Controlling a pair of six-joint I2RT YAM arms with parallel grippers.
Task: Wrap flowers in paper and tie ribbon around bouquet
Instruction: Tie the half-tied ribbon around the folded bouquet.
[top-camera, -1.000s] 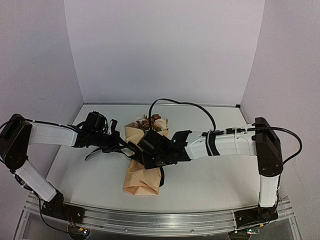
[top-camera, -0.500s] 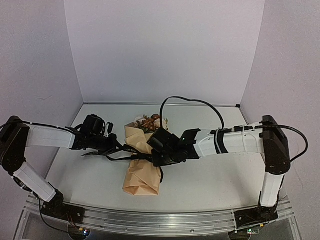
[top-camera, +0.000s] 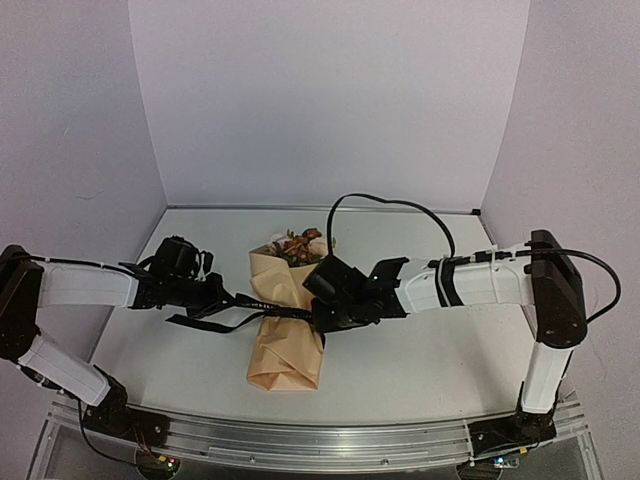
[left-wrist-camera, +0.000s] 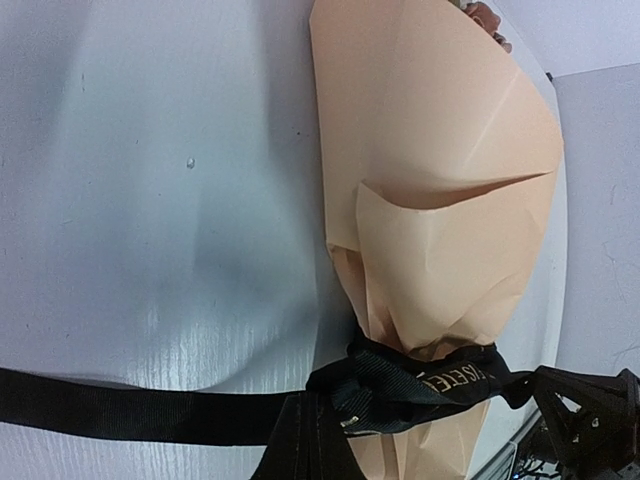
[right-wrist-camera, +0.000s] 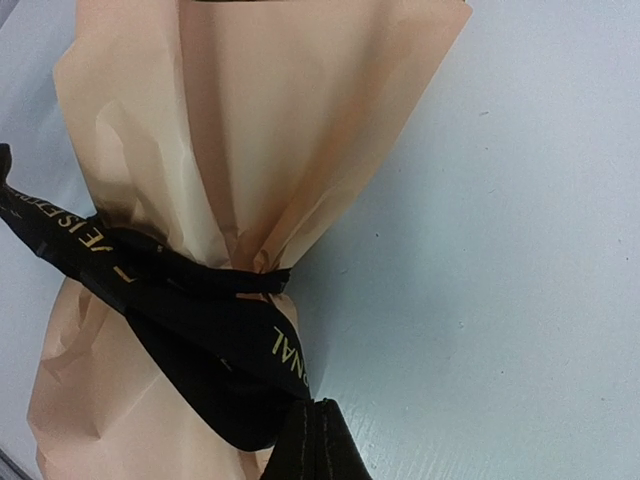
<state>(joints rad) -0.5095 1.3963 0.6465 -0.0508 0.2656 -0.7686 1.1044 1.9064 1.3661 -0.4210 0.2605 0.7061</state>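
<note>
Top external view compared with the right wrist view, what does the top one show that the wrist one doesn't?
Only the top external view shows the flowers and the left gripper holding one end of the ribbon. Only the right wrist view shows the ribbon's light lettering and the paper creases gathered under it. Both show the bouquet, the ribbon across it, and the right gripper shut on the ribbon.

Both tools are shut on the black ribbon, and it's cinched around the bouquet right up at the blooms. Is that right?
Not quite. The ribbon is cinched around the pinched waist of the paper, partway down the bouquet, well below the blooms; the right wrist view shows it. The left tool and right tool are indeed shut on it.
</note>
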